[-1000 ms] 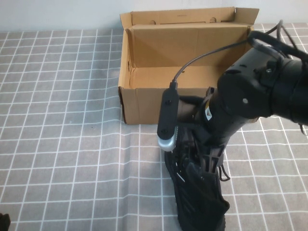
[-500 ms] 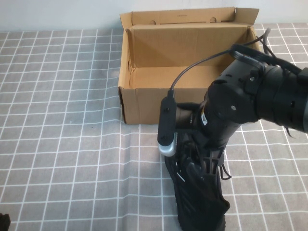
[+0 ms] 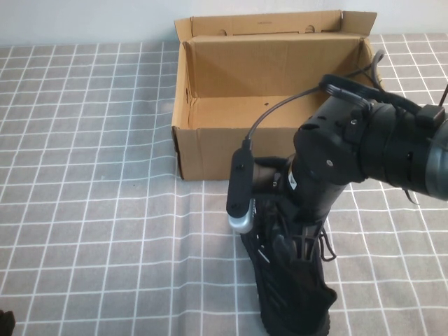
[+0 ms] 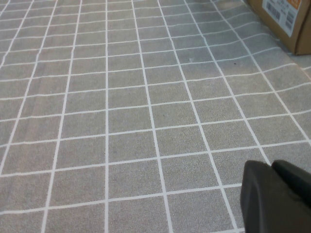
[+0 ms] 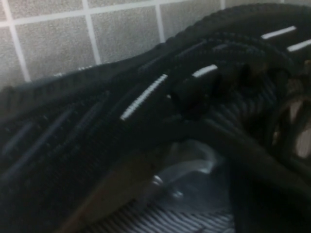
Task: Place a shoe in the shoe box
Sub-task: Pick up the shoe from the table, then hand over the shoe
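Note:
The black knit shoe [image 3: 290, 294] lies on the checked cloth just in front of the shoe box [image 3: 210, 150], toe towards the box. The open brown box stands at the back centre, lid flap up, nothing inside. My right gripper [image 3: 290, 241] is pressed down onto the shoe's opening and laces, hidden under its own arm. The right wrist view is filled by the shoe [image 5: 97, 126], with white dash marks and the inner sole showing. My left gripper [image 4: 277, 194] is shut and empty, low over the cloth at the near left.
The grey checked cloth [image 3: 91, 210] covers the table. The right arm's wrist camera [image 3: 240, 189] hangs left of the arm, close to the box's front wall. A box corner with a printed label [image 4: 286, 19] shows in the left wrist view.
The right arm has shifted a little to the left and lower over the shoe. The shoe and the box have not moved.

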### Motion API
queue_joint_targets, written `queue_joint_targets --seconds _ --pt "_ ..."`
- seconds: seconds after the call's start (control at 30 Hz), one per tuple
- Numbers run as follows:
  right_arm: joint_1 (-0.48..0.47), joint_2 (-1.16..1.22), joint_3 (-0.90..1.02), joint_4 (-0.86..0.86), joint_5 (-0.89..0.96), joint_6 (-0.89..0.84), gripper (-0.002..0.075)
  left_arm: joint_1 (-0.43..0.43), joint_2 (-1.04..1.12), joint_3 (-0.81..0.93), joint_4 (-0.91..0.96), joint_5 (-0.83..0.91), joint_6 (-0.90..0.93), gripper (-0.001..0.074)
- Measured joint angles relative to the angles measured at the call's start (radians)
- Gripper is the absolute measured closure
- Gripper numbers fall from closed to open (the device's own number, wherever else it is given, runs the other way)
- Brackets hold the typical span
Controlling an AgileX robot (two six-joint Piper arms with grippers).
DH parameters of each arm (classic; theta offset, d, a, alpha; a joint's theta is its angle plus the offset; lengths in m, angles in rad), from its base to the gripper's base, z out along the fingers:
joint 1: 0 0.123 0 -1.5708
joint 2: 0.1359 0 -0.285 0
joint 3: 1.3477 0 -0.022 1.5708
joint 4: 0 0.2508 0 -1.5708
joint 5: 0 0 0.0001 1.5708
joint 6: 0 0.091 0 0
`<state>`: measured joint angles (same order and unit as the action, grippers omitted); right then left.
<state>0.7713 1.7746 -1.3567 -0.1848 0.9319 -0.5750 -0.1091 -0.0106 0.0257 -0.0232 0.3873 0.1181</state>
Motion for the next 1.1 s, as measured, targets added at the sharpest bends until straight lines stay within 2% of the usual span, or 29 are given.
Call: queue_joint_targets --seconds 0.07,0.17,0.33,0.8,1.1 --pt "0.000 0.000 0.000 0.000 0.008 0.018 0.0683 0.000 0.000 0.000 0.000 0.000 0.000 0.0736" --pt "0.000 0.000 0.000 0.002 0.017 0.058 0.0714 0.000 0.000 0.000 0.000 0.000 0.000 0.0736" --pt "0.000 -0.069 0.000 0.016 0.052 0.095 0.0719 0.000 0.000 0.000 0.000 0.000 0.000 0.0736" --pt "0.000 -0.525 0.000 0.074 0.097 0.099 0.0719 0.000 0.000 0.000 0.000 0.000 0.000 0.0736" --pt "0.000 -0.559 0.000 0.076 0.068 0.098 0.0719 0.000 0.000 0.000 0.000 0.000 0.000 0.0736"
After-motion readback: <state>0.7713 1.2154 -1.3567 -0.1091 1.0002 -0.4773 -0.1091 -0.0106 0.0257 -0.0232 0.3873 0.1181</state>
